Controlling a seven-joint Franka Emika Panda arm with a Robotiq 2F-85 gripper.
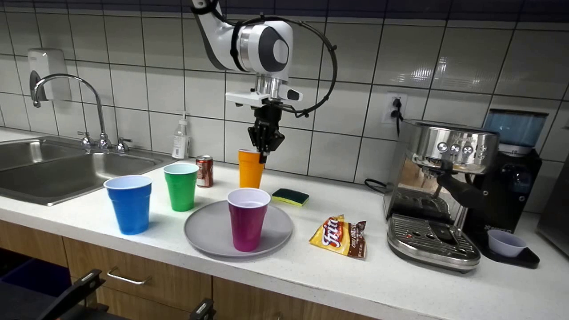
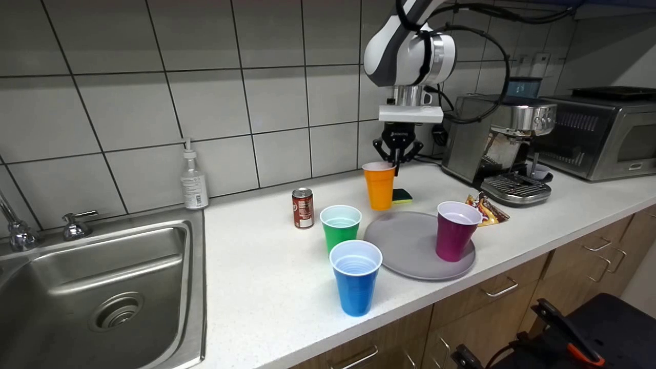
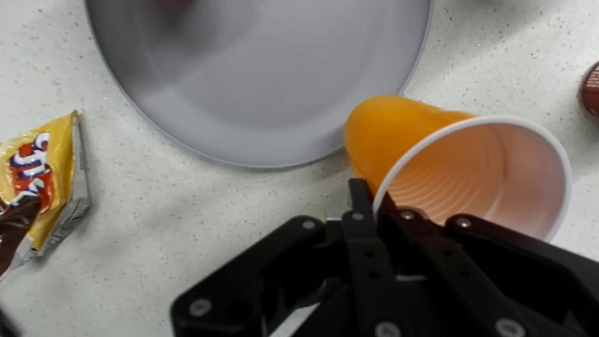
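Near the back of the desk, mouth up, is the orange cup. The fingers point down and are clamped on its wall at the rim, one outside and one inside the mouth, as the wrist view shows. Whether its base touches the desk I cannot tell. Just beside it lies the sponge, green on top and yellow below. Toward the front edge of the desk is the plate, grey and round; in the wrist view the orange cup hides a stretch of its rim. On the plate stands the purple cup, upright. Near the plate, the snack bag, yellow and brown, lies on the desk. Toward the sink stand the green cup, close to the plate, and the blue cup, nearer the front edge, both upright. Behind the green cup stands the can, red with a silver top. Farther off, the soap bottle stands against the tiled wall by the sink. Past the snack bag is the coffee machine, with the grinder beside it.
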